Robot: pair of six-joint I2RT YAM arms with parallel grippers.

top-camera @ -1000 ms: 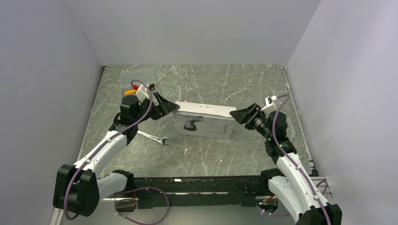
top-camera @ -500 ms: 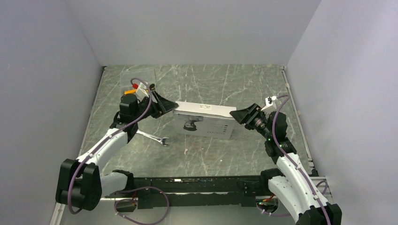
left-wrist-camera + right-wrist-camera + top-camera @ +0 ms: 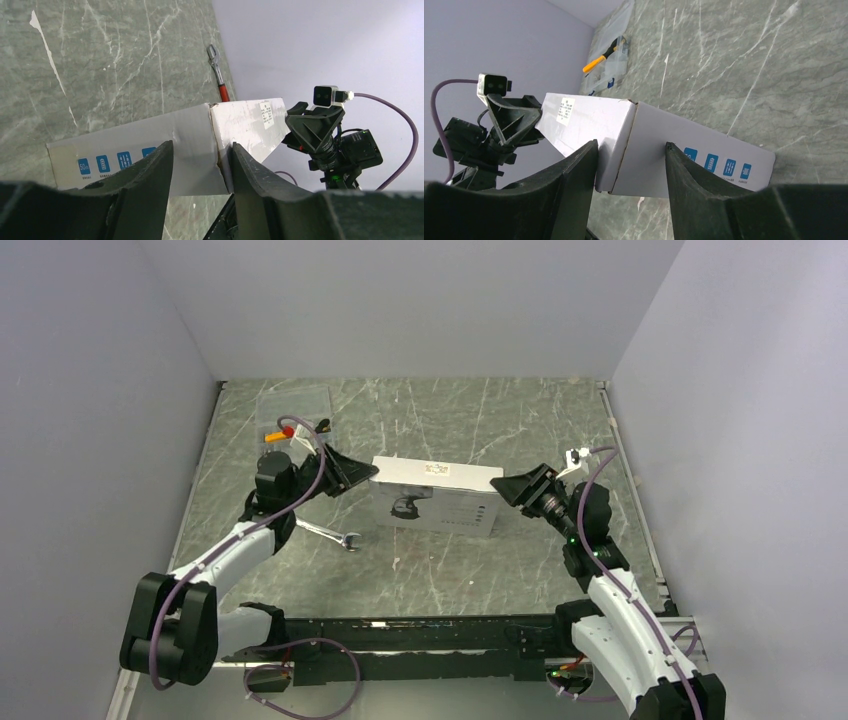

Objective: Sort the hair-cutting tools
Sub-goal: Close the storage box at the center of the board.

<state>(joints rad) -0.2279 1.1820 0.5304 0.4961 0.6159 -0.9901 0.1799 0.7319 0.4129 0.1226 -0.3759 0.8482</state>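
A long white cardboard box [image 3: 440,502] with a clipper printed on its front stands on edge mid-table. My left gripper [image 3: 368,472] is shut on its left end, a finger on each side of the corner [image 3: 200,170]. At the box's other end my right gripper [image 3: 502,488] clamps the corner between both fingers [image 3: 631,165]. The box [image 3: 190,140] [image 3: 684,135] spans the gap between the two grippers. The hair-cutting tools themselves are hidden from every view.
A silver open-end wrench [image 3: 330,534] lies on the table below the left gripper. A clear plastic container [image 3: 293,405] with an orange-handled tool [image 3: 599,61] sits at the back left. A red-handled wrench [image 3: 220,75] lies by the right wall.
My left gripper's jaws have come together onto the box's left end. The right gripper has tightened slightly. The box has hardly moved.
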